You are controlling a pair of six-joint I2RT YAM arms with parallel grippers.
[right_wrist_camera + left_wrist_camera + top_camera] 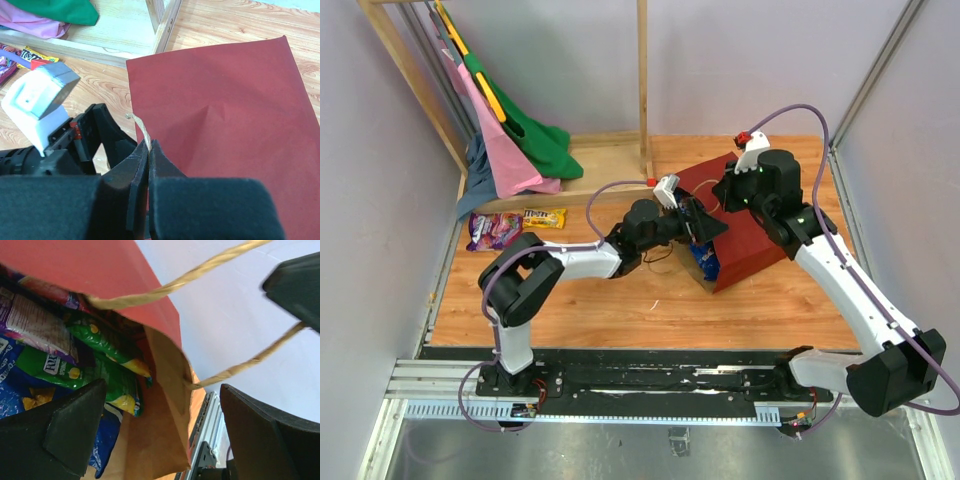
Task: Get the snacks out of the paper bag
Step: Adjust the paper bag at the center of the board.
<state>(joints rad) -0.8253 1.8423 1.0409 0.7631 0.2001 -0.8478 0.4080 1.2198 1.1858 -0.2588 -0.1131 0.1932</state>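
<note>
The dark red paper bag [750, 225] lies on its side on the wooden surface [620, 300], its mouth turned toward the left arm. From above, the left jaws sit right at that mouth, and only a sliver of the blue chip bag [707, 263] peeks out. The left wrist view looks straight in: those jaws are spread wide and hold nothing, and inside the bag a green packet [100, 372] lies against the blue chip bag, next to the brown lining. The right wrist view shows the right jaws pinched shut on a string handle [141, 127] at the bag's edge. Well to the left of the bag, a purple packet [492, 230] and a yellow packet [544, 217] lie on the surface, near the pink cloth [505, 155] and green cloth [545, 145].
</note>
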